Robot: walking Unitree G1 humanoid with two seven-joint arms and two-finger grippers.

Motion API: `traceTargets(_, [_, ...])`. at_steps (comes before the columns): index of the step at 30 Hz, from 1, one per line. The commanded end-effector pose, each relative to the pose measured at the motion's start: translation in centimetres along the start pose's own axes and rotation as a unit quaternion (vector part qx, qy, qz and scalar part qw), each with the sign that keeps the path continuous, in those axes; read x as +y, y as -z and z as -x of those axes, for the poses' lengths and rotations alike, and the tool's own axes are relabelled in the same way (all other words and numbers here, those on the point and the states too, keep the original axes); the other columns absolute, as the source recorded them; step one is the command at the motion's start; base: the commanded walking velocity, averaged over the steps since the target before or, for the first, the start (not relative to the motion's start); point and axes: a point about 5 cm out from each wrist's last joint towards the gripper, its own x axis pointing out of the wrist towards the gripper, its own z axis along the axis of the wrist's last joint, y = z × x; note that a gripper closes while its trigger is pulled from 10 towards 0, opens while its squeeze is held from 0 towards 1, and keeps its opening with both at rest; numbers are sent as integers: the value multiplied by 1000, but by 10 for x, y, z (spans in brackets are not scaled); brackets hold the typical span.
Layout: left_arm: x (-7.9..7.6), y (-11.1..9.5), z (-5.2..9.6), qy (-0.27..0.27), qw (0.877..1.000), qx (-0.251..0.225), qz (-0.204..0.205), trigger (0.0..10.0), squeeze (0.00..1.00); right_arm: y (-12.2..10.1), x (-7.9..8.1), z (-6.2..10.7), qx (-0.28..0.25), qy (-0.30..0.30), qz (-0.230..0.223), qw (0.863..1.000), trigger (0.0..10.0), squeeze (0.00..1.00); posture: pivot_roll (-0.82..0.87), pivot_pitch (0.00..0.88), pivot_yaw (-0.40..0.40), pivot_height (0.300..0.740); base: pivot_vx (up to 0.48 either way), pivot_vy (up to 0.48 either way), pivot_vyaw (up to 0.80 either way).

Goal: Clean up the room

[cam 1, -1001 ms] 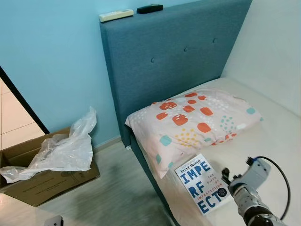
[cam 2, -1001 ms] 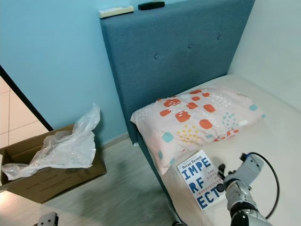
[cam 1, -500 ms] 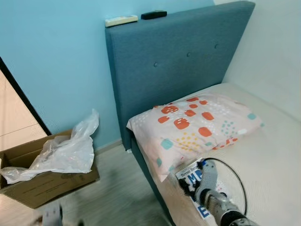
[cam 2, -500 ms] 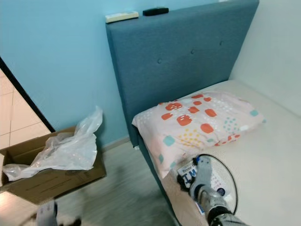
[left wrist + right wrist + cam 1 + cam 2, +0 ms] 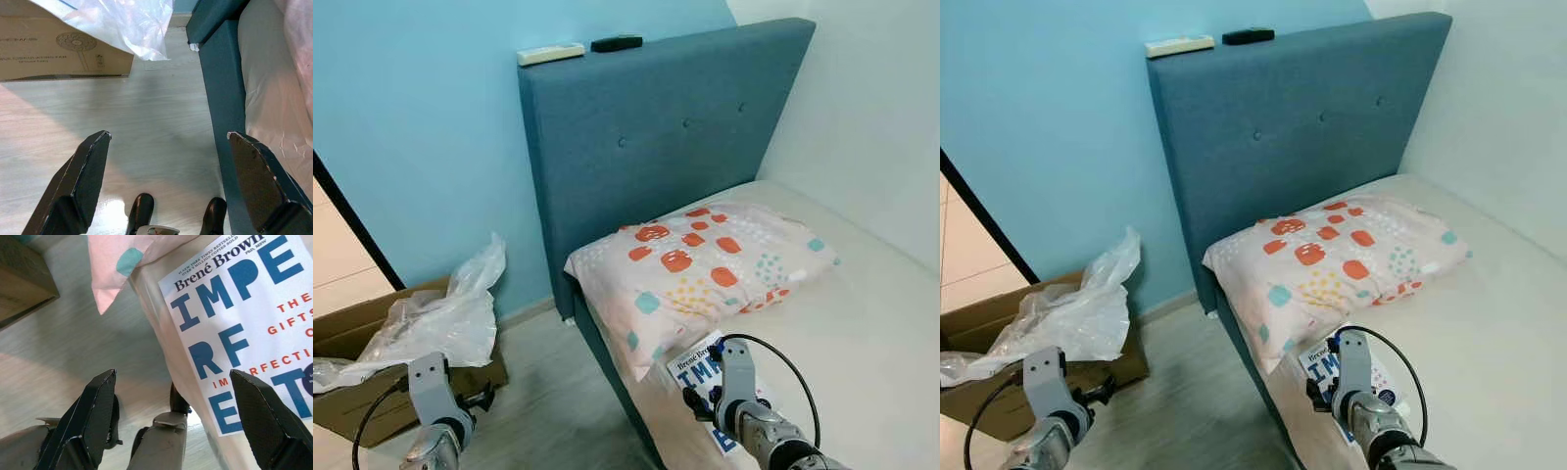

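A white paperback book [image 5: 254, 338], its cover reading "Brené Brown" and "IMPERFECT" in blue letters, lies on the bed [image 5: 862, 323] at the 6 o'clock edge of a spotted pillow [image 5: 695, 264]. The right gripper [image 5: 173, 401] hovers over it, jaws wide apart. At 8 o'clock, the left gripper [image 5: 166, 161], jaws spread and empty, hangs above the floor [image 5: 146, 122] near a cardboard box [image 5: 54, 49] draped with clear plastic [image 5: 440, 318].

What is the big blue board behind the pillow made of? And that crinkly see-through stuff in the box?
The headboard looks like padded blue fabric: it has a matte woven look and sewn-in buttons. The crinkly sheet looks like thin clear plastic, shiny and wrinkled. Its box looks like plain brown cardboard.
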Motion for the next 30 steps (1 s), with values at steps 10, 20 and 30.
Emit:
traceTargets(10, [-9,8,1,28,999,5,14,10000,0,3,-9,2,16,21,10,1000,10000,0,53,86,-25,651,0,0,0])
traceTargets(20, [-21,7,-1,60,998,8,-3,10000,0,-16,-2,1,-27,-41,-9,999,10000,0,49,79,-24,626,0,0,0])
traceTargets(30, [-18,11,1,65,998,12,-7,10000,0,-10,-9,4,52,-55,78,994,10000,0,62,95,-18,626,0,0,0])
